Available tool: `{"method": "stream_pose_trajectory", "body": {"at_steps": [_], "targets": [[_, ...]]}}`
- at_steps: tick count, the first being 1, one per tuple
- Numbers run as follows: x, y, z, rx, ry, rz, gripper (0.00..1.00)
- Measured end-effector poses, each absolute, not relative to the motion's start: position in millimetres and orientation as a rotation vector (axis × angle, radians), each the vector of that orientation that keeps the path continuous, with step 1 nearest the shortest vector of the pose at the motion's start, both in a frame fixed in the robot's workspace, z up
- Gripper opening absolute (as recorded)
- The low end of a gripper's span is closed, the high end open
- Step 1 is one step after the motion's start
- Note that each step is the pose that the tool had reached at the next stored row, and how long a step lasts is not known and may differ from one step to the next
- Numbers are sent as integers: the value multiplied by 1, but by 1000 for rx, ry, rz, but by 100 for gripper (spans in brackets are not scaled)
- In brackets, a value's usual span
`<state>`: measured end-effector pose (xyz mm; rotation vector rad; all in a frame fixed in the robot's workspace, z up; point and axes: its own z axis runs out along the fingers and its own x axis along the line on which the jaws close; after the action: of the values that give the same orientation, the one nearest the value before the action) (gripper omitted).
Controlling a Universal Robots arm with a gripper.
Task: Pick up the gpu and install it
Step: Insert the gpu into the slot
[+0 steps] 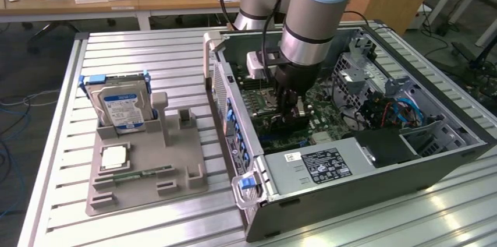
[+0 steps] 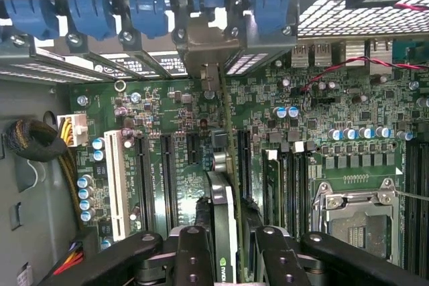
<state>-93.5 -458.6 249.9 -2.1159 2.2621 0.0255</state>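
Two fingers [image 2: 192, 259] of gripper [image 2: 231, 246] clamped on gpu [image 2: 223, 205]; held edge-on, upright, inside case [image 1: 373, 191] over motherboard [image 2: 322, 118] slots, far end near rear wall; hard drive [image 1: 120, 107] outside, standing on tray [image 1: 148, 186].

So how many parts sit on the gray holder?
3: the hard drive upright at the far end of the gray holder, a square silver chip flat at its middle, a green memory stick just in front. None looks hidden.
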Motion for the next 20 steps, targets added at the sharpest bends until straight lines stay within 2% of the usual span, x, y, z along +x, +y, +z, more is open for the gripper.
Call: {"method": "stream_pose_trajectory", "body": {"at_steps": [20], "targets": [[-98,-460,248,-2116,2262,25,31]]}}
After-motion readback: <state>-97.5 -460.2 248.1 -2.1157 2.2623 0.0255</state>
